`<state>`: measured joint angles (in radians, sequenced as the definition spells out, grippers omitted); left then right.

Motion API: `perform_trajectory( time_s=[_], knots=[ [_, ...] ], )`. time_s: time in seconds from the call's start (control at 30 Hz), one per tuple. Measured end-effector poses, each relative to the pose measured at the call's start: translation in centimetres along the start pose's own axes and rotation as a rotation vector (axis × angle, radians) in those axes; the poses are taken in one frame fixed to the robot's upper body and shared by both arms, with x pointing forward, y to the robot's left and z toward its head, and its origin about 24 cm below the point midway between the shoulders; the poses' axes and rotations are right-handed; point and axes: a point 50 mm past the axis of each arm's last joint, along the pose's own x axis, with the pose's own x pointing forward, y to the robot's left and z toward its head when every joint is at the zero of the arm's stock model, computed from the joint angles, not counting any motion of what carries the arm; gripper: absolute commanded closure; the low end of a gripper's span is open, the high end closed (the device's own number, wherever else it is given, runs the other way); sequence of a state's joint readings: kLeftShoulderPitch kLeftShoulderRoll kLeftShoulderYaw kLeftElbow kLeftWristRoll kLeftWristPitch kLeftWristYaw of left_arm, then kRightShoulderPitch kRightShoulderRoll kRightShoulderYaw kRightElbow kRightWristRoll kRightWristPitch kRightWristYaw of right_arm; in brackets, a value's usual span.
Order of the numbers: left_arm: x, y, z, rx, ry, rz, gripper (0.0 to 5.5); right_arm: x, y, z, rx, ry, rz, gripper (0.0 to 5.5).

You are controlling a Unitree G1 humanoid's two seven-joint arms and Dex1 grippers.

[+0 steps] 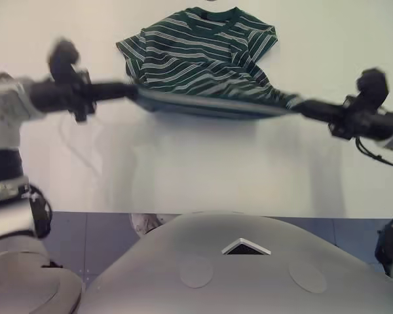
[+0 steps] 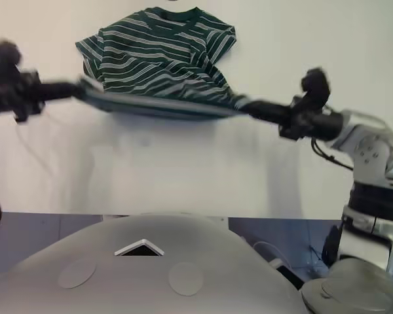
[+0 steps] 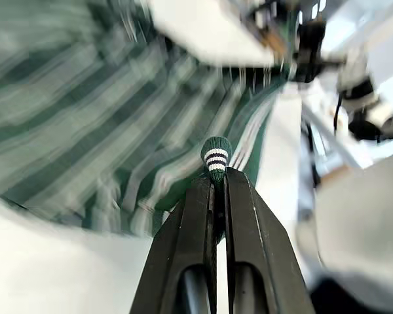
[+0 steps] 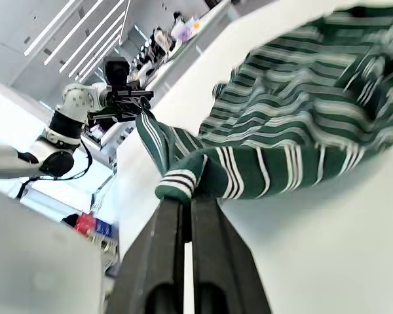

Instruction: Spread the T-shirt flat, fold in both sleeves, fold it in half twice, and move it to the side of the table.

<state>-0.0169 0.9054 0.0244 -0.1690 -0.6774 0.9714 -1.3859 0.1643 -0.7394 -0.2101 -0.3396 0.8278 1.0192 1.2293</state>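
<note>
A dark green T-shirt [image 1: 196, 55] with white stripes lies at the far middle of the white table [image 1: 203, 170], collar away from me. Its near hem is lifted off the table and stretched into a taut line between my two grippers. My left gripper [image 1: 135, 91] is shut on the hem's left corner; the left wrist view has a bunched tip of T-shirt [image 3: 216, 156] poking out between the black fingers [image 3: 245, 222]. My right gripper [image 1: 297, 104] is shut on the right corner, with striped T-shirt cloth [image 4: 183, 185] pinched at its fingertips.
Bare white tabletop stretches between the shirt and the table's near edge [image 1: 203, 213]. Dark floor lies below that edge. Faint shadows fall on the table under the left arm.
</note>
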Motion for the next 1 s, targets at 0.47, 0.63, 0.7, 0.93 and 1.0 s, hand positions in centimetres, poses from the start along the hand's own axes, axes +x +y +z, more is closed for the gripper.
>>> perform_trajectory(
  time_s=[0.47,0.63,0.7,0.93,1.0],
  knots=[
    [0.0,-5.8,0.6,0.196,0.347,-0.121,4.61,0.2,4.6,-1.2,-0.204,0.274,-0.034,4.17],
    [-0.5,0.2,9.9,0.338,-0.107,0.305,5.46,3.4,2.3,8.8,-0.461,-0.146,-0.176,5.27],
    [1.9,3.3,9.2,0.372,-0.076,0.462,5.50,7.4,0.2,8.4,-0.457,-0.116,-0.260,5.46],
    [7.7,8.4,6.1,0.501,0.079,0.657,5.50,15.8,-4.0,4.0,-0.725,0.275,-0.545,5.46],
    [8.0,8.7,5.9,0.541,0.091,0.675,5.50,12.6,-4.5,3.2,-0.775,0.400,-0.572,5.46]
  ],
)
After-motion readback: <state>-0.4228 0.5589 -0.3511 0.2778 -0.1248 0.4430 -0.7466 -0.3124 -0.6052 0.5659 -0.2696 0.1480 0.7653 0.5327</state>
